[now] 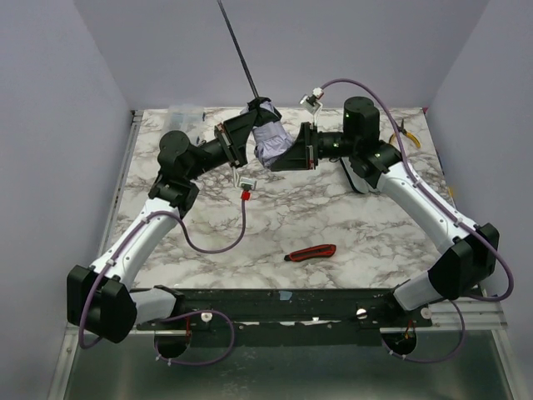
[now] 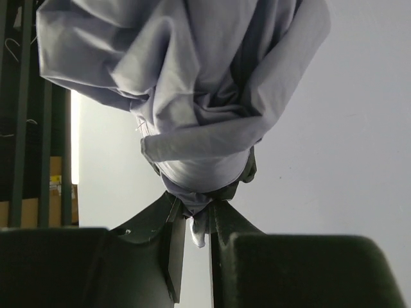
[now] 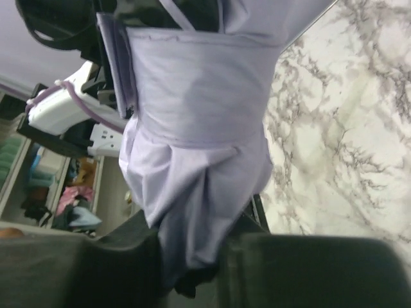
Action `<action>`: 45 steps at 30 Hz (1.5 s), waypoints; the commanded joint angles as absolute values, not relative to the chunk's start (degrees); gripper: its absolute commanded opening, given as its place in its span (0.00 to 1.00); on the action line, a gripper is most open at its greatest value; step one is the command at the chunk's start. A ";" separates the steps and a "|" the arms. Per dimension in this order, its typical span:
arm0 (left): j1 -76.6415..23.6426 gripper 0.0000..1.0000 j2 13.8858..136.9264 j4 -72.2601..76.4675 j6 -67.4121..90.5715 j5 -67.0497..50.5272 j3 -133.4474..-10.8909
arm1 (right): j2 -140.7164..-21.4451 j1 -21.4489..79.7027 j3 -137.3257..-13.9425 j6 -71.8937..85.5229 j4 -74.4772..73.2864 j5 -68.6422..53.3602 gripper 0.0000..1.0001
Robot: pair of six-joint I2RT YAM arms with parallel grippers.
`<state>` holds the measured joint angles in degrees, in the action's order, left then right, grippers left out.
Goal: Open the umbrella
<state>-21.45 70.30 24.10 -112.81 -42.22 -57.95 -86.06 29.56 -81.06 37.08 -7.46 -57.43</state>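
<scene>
The folded umbrella (image 1: 271, 143) hung in the air above the far middle of the marble table (image 1: 208, 217), its thin black shaft (image 1: 241, 50) slanting up and away. The left gripper (image 2: 192, 205) pinched a narrow bunch of pale lilac canopy between its fingers. The right gripper (image 3: 196, 221) had its fingers closed around the bundled fabric from the opposite side. A red-and-black utility knife (image 1: 311, 252) lay nearer the bases.

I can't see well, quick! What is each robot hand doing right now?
Left gripper: closed, holding the umbrella.
Right gripper: closed, holding the umbrella.
</scene>
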 commanded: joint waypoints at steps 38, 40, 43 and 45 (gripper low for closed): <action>-32.78 0.55 72.55 -7.81 32.98 -13.54 -82.67 | -75.55 34.93 -73.17 13.81 -4.05 -3.77 0.01; -32.97 0.55 73.64 -7.18 34.61 -13.93 -83.14 | -75.45 36.00 -72.80 12.18 -3.72 -2.83 0.01; -33.84 0.54 75.15 -7.10 35.33 -12.99 -83.89 | -75.43 37.50 -72.60 10.11 -3.35 -1.71 0.01; -34.65 0.54 76.20 -7.88 35.33 -11.08 -84.83 | -75.73 37.92 -72.67 9.59 -3.20 -1.33 0.01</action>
<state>-33.15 75.02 -7.51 31.59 -15.11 -81.47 -76.36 36.60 -72.31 13.54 -7.40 -4.45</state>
